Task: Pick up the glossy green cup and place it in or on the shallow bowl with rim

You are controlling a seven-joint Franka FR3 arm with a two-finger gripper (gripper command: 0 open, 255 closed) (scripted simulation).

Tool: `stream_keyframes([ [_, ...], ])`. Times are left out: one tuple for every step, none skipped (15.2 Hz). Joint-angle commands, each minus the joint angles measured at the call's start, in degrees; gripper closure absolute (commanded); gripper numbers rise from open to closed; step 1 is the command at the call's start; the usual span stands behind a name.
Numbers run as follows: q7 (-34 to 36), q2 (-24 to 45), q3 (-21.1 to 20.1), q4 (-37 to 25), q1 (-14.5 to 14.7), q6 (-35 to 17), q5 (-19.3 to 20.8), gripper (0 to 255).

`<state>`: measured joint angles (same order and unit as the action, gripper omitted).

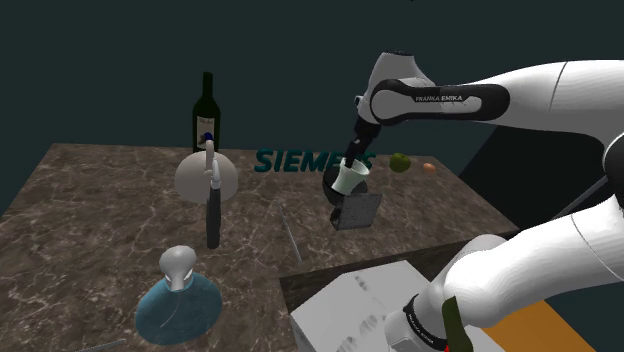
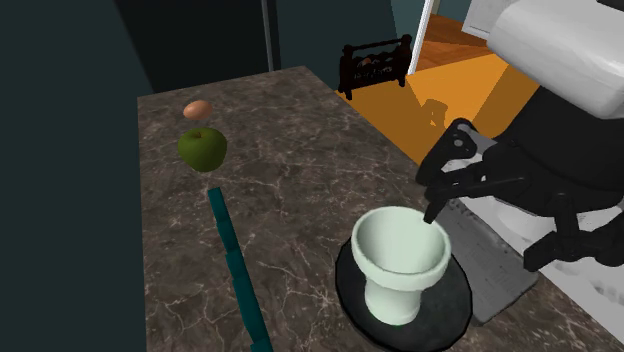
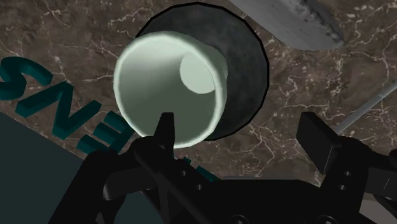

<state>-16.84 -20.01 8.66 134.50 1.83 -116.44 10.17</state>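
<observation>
The pale green cup [image 2: 400,258] was seen upright on the dark shallow bowl [image 2: 453,297], so it looked pretty much placed. The gripper [image 2: 478,240] was spread open, nothing clamped, with the cup's rim just beside one fingertip on the second exterior view's left.

Marbled table [image 1: 100,210] with bowl [image 2: 455,292], apple [image 2: 203,148], egg [image 2: 197,109]

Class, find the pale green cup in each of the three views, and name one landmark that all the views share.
Shoulder view: the cup is right of centre, below the arm's hand.
Second exterior view: the cup is at lower middle, on the dark bowl.
Wrist view: the cup is just ahead of one finger of the gripper, over the bowl.
Shared landmark: the teal lettering beside the cup.
</observation>
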Motion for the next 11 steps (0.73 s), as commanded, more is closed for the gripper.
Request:
stream_keyframes([
  [0.0, -0.6, -0.2, -1.4, 0.1, 2.0, -0.2, 0],
  [-0.1, -1.1, -0.5, -2.9, 0.2, 4.0, -0.3, 0],
  [-0.1, -1.5, -0.7, -4.5, 0.3, 6.0, -0.5, 0],
  [-0.1, -1.7, -0.8, -5.7, 0.4, 7.5, -0.6, 0],
  [-0.1, -1.7, -0.8, -5.7, 0.4, 7.5, -0.6, 0],
  [-0.1, -1.7, -0.8, -5.7, 0.4, 7.5, -0.6, 0],
  [-0.1, -1.7, -0.8, -5.7, 0.4, 7.5, -0.6, 0],
  [-0.1, -1.7, -0.8, -5.7, 0.4, 7.5, -0.6, 0],
  [-0.1, -1.7, -0.8, -5.7, 0.4, 7.5, -0.6, 0],
  [-0.1, -1.7, -0.8, -5.7, 0.4, 7.5, -0.6, 0],
  [-0.1, -1.7, -0.8, -5.7, 0.4, 7.5, -0.6, 0],
])
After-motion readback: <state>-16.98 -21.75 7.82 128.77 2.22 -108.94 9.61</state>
